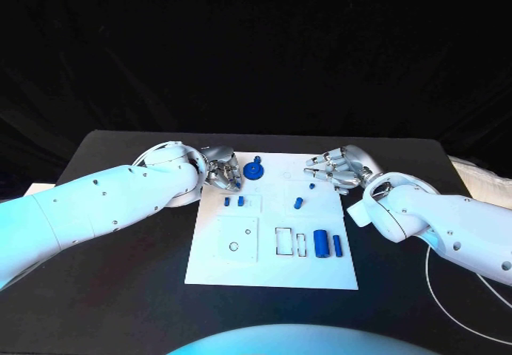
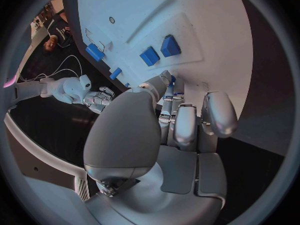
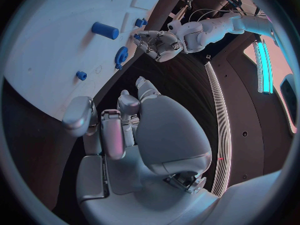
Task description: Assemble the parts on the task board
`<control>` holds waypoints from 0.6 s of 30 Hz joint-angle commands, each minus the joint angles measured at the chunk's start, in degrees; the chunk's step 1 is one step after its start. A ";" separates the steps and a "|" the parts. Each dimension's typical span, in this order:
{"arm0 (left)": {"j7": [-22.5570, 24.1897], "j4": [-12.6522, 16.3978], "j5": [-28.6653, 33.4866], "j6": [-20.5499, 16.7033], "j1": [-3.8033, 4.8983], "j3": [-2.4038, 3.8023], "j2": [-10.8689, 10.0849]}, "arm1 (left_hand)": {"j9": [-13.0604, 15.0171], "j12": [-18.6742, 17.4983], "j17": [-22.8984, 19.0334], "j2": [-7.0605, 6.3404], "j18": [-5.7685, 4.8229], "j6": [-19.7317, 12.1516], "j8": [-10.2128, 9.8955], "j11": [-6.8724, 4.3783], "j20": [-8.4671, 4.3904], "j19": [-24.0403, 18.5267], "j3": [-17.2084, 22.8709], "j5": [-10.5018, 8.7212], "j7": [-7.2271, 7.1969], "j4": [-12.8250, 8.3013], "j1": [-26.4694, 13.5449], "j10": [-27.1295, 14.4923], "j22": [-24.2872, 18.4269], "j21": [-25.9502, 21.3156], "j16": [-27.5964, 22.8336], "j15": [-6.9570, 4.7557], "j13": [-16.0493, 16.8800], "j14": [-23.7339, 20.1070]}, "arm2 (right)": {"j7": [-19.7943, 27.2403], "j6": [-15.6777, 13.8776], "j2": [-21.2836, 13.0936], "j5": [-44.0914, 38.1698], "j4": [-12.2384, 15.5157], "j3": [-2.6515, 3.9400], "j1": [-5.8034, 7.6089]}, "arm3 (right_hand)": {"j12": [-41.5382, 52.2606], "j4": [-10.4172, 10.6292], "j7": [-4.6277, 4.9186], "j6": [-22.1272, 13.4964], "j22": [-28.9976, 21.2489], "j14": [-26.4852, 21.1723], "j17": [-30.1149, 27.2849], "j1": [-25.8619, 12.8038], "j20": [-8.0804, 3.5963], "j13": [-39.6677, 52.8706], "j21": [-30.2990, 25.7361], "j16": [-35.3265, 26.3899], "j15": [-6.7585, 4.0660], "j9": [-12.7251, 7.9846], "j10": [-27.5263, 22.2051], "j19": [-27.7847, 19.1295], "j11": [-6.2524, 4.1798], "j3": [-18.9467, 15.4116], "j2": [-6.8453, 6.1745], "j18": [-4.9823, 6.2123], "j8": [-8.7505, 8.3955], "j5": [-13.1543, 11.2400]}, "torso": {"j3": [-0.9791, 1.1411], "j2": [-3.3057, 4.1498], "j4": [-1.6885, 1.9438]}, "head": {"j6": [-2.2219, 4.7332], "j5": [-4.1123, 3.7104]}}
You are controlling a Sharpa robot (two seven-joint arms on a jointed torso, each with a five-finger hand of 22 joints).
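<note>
The white task board [image 1: 272, 255] lies in the middle of the table. A blue gear [image 1: 254, 170] stands near its far edge. My left hand [image 1: 222, 175] hovers just left of the gear, fingers bent toward it; in the left wrist view the fingertips [image 2: 167, 79] close in beside a bit of blue, and I cannot tell whether they hold it. My right hand [image 1: 336, 168] hangs over the board's far right corner, fingers loosely bent with nothing in them [image 3: 119, 125]. Two small blue blocks [image 1: 234, 200], a short peg [image 1: 300, 200] and a blue cylinder [image 1: 320, 243] with a thin bar [image 1: 337, 245] lie on the board.
The board has a raised square plate [image 1: 239, 238] at its near left and a rectangular slot [image 1: 284, 241] beside the cylinder. A white cable [image 1: 448, 296] loops on the black table at the right. Bare table lies in front of the board.
</note>
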 commanded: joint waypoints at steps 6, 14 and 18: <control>-0.59 -0.67 -1.30 1.59 -0.02 -0.07 0.45 | -0.08 -0.37 -0.05 0.00 -0.72 0.21 -0.24 0.14 -0.19 0.38 0.42 -0.08 0.05 -0.09 -0.47 0.19 0.05 0.28 0.13 0.10 0.09 1.12 | 0.34 0.78 0.01 -0.24 0.12 0.01 -0.05 | -0.26 0.35 0.07 0.19 -0.07 3.55 4.49 -0.01 0.08 -0.06 -0.31 -0.30 -0.43 -0.05 -0.33 -0.47 -0.08 0.08 0.56 1.17 -0.20 0.28 | -0.07 0.03 0.02 | -0.06 0.06; -0.87 -1.20 -1.41 2.13 -0.08 -0.14 0.86 | -0.38 -1.11 -0.27 -0.23 -0.74 -0.29 -0.79 0.41 -0.08 0.33 0.67 -0.09 0.33 -0.29 -0.75 -0.27 0.16 0.30 0.13 0.26 0.01 1.06 | 0.34 0.79 0.04 -0.24 0.12 0.01 -0.05 | -0.26 0.35 0.07 0.19 -0.07 3.55 4.49 -0.01 0.08 -0.06 -0.31 -0.30 -0.43 -0.05 -0.33 -0.47 -0.08 0.08 0.56 1.17 -0.20 0.28 | -0.11 0.04 0.01 | -0.16 0.02; -0.97 -1.26 -1.42 2.32 -0.10 -0.16 0.94 | -0.71 -1.90 -0.41 -0.46 -0.76 -0.93 -1.29 0.78 0.11 0.26 0.91 -0.09 0.68 -0.40 -1.07 -0.93 0.22 0.27 0.17 0.54 -0.14 1.02 | 0.35 0.80 0.06 -0.24 0.10 0.01 -0.05 | -0.26 0.35 0.07 0.19 -0.07 3.55 4.49 -0.01 0.08 -0.06 -0.31 -0.30 -0.43 -0.05 -0.33 -0.47 -0.08 0.08 0.56 1.17 -0.20 0.28 | -0.09 -0.02 0.03 | -0.24 0.02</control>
